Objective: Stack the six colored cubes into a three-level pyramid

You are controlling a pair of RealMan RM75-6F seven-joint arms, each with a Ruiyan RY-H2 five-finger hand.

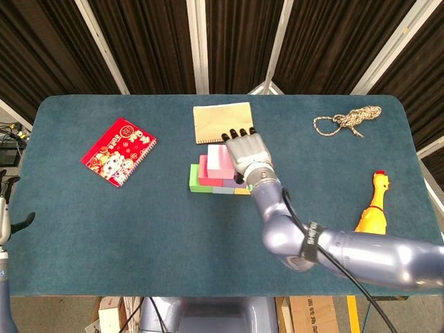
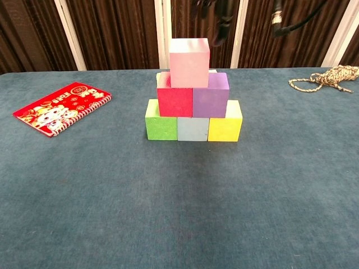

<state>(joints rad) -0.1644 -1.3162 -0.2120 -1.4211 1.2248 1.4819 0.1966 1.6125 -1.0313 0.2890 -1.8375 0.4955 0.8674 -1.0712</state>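
A three-level pyramid stands mid-table. A green cube (image 2: 161,124), a light blue cube (image 2: 192,129) and a yellow cube (image 2: 224,128) form the bottom row. On them sit a red cube (image 2: 174,101) and a purple cube (image 2: 210,101), with a pink cube (image 2: 189,63) (image 1: 220,158) on top. My right hand (image 1: 248,154) (image 2: 219,19) hovers just right of and above the pink cube, fingers apart, holding nothing. At the table's left edge my left hand (image 1: 8,215) is empty, with its fingers spread.
A red notebook (image 1: 118,151) (image 2: 61,107) lies at the left. Behind the pyramid is a tan sheet (image 1: 222,119). A coiled rope (image 1: 347,120) (image 2: 325,78) lies at the back right, and a yellow rubber chicken (image 1: 374,201) near the right edge.
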